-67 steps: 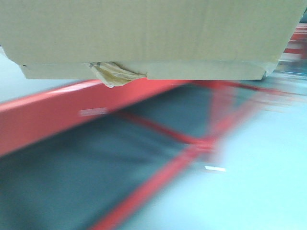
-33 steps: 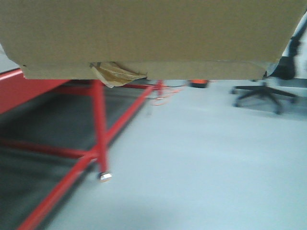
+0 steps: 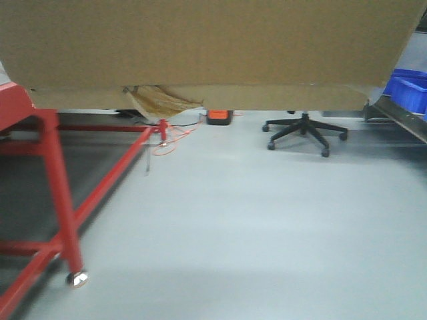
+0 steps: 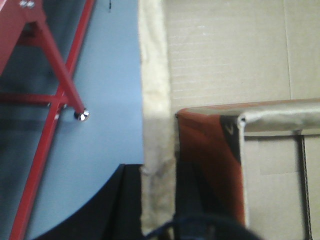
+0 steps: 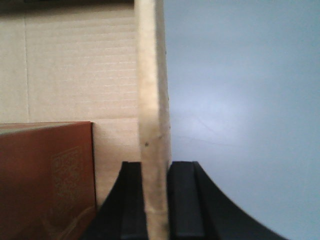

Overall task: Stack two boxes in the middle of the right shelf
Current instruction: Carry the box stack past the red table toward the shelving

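A large brown cardboard box [image 3: 200,40] fills the top of the front view, held off the floor. Under its front edge lies a thin flat cardboard strip [image 3: 280,98] with a crumpled yellowish tape scrap [image 3: 160,101]. My left gripper [image 4: 157,200] is shut on the box's upright left wall [image 4: 156,100]. My right gripper [image 5: 156,200] is shut on its right wall [image 5: 151,100]. A reddish-brown box [image 4: 205,150] lies inside, also seen in the right wrist view [image 5: 45,175]. A grey metal rail [image 3: 400,119] shows at the far right; I cannot tell if it is the shelf.
A red steel frame [image 3: 57,180] on a castor [image 3: 78,279] stands at the left. A black office chair base [image 3: 303,130] is ahead, with an orange device [image 3: 219,117] and loose cables [image 3: 170,139] on the grey floor. A blue bin [image 3: 408,90] sits on the rail.
The view has swung to the right: the red frame slid to the left, and the chair, blue bin and grey rail came into view. The box stays fixed in the grippers.
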{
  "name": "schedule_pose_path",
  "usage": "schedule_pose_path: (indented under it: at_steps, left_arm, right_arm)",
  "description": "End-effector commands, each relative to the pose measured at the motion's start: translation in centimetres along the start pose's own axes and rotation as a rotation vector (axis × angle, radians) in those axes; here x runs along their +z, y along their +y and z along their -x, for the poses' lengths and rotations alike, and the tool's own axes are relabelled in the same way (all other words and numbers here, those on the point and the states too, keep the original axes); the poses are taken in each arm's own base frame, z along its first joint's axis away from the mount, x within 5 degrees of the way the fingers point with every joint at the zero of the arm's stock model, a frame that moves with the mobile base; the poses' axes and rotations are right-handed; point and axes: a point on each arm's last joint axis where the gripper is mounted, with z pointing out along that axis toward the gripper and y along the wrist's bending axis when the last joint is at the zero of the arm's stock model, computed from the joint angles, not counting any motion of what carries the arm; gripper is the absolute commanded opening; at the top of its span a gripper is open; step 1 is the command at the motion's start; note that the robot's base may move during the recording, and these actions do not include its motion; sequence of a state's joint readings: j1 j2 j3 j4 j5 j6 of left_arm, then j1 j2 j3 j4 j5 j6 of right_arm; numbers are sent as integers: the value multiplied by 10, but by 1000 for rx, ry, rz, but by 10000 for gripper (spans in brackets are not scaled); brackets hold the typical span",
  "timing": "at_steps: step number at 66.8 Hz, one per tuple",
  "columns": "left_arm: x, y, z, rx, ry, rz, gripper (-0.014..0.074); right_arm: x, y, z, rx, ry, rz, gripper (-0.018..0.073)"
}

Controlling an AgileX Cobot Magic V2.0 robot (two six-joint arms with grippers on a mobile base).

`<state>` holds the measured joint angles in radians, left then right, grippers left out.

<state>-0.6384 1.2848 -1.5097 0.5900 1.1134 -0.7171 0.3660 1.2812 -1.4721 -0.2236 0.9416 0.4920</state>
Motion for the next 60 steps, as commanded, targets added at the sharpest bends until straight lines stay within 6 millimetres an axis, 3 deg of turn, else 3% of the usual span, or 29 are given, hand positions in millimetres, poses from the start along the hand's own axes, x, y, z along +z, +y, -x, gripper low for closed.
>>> schedule_pose_path:
  at_steps: [1, 60]
  left_arm:
    - [-7, 6, 6, 12, -55, 28, -111]
    - [-7, 6, 7, 19, -65, 36, -111]
  right_arm:
    - [-7, -3, 8, -12, -79, -5, -162]
    - [-7, -3, 9, -12, -82, -4, -162]
